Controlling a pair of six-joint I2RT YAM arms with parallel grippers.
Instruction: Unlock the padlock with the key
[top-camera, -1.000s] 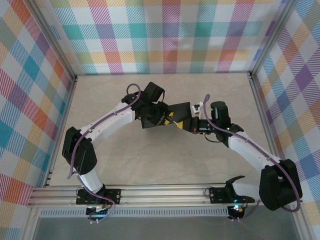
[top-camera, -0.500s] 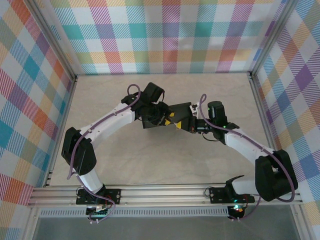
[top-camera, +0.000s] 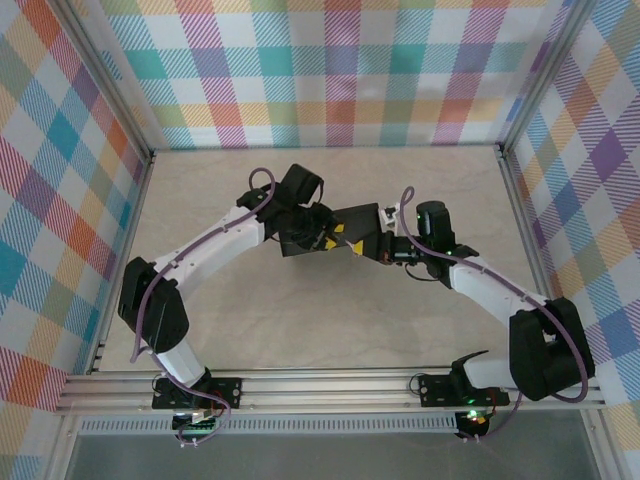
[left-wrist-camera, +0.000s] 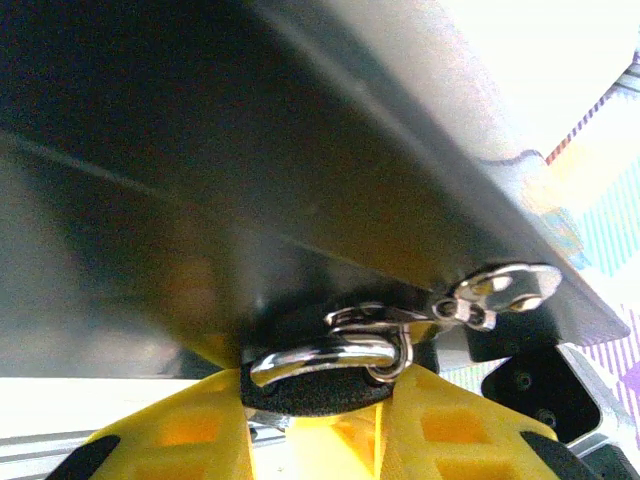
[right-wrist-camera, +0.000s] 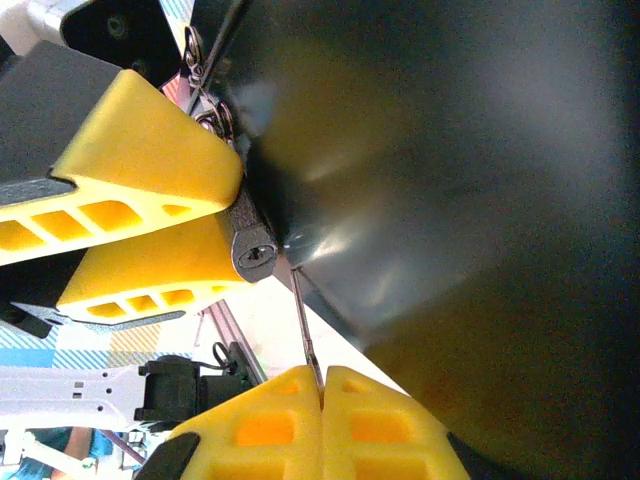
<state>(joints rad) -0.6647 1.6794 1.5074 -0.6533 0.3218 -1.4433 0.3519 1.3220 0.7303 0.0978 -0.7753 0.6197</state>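
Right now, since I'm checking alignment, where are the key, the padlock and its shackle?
key (right-wrist-camera: 306, 330): right wrist view, middle of the blade.
padlock (right-wrist-camera: 254, 248): right wrist view, keyhole face.
shackle (left-wrist-camera: 325, 353): left wrist view, curved steel bar.

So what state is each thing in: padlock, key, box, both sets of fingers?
padlock: shackle looks closed, through the latch.
key: tip beside the keyhole, not in.
box: latch fastened.
left fingers: shut on the padlock.
right fingers: shut on the key.
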